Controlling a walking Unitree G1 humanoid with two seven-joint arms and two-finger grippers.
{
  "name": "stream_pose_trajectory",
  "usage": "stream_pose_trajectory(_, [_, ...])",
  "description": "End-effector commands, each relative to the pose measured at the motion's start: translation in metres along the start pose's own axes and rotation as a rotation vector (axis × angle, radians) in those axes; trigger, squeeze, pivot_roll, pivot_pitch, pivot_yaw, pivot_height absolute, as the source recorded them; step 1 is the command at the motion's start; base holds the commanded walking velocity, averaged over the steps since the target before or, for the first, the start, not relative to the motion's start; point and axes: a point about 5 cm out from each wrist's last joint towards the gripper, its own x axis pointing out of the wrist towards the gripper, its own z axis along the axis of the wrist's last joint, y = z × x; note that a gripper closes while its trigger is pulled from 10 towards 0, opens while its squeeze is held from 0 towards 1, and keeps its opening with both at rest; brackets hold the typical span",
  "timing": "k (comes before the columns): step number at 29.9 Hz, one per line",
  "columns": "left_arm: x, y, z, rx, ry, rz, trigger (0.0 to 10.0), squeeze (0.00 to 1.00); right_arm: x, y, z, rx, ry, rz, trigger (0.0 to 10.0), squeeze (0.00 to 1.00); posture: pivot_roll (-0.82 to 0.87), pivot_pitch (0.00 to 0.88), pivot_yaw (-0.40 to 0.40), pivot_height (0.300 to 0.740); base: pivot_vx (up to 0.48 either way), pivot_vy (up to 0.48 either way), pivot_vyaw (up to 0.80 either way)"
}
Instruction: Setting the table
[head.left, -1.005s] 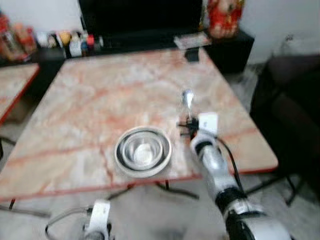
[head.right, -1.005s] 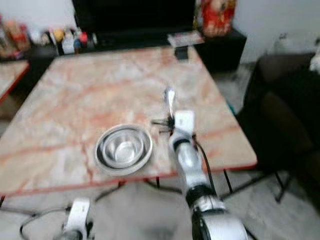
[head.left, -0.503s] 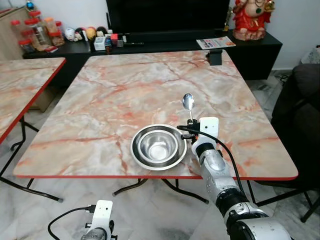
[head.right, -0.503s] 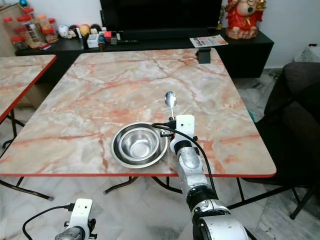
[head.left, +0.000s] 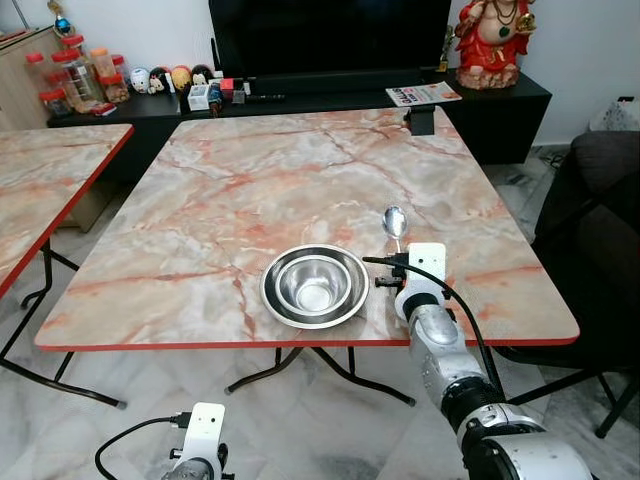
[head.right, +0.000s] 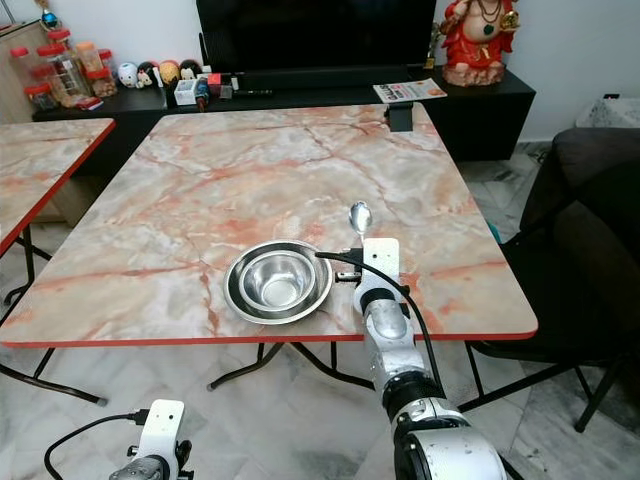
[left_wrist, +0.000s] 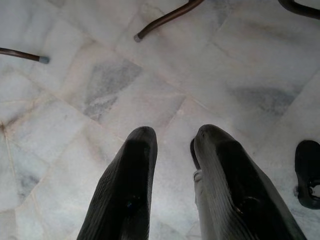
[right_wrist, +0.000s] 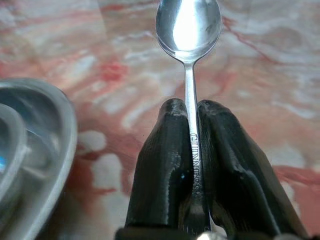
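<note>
Placing step: right gripper (right_wrist: 189, 112) pinching spoon (right_wrist: 188, 30) just right of bowl (head.left: 315, 285). Next: lower, release. Left gripper (left_wrist: 172, 137) idle, slightly parted.

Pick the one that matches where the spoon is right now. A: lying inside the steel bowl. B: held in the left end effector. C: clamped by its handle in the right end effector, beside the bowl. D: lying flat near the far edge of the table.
C: the right end effector is shut on the handle of the spoon, over the table to the right of the steel bowl.
</note>
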Motion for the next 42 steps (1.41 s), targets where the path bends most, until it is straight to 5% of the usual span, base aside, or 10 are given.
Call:
stream_pose_trajectory(1, [-0.001,0.002,-0.004,0.008,0.016,0.0,10.0,0.0,0.003,0.001,0.006,0.004,0.002,-0.001,10.0,0.0,-0.17,0.0,0.062,0.74,0.0,0.0,0.0])
stream_pose_trajectory(42, [-0.001,0.004,-0.005,0.014,0.031,0.009,10.0,0.0,0.001,0.001,-0.013,0.014,0.153,-0.033,10.0,0.0,-0.16,0.0,0.06,0.74,0.0,0.0,0.0])
